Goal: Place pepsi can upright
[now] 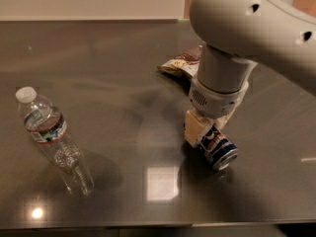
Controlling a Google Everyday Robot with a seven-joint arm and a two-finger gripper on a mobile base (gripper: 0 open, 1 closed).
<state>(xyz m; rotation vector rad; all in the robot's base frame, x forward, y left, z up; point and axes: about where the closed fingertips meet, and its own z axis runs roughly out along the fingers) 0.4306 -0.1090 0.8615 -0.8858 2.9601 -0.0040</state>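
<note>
The pepsi can is dark blue with red-and-white marks. It lies on its side on the dark table, right of centre, with its silver end towards the front right. My gripper hangs straight down from the big pale arm and sits low over the can's far end, right at it. The wrist hides the top of the can.
A clear plastic water bottle with a white cap stands at the front left. A brown-and-white crinkled snack bag lies just behind the gripper. The table's front edge runs along the bottom of the view.
</note>
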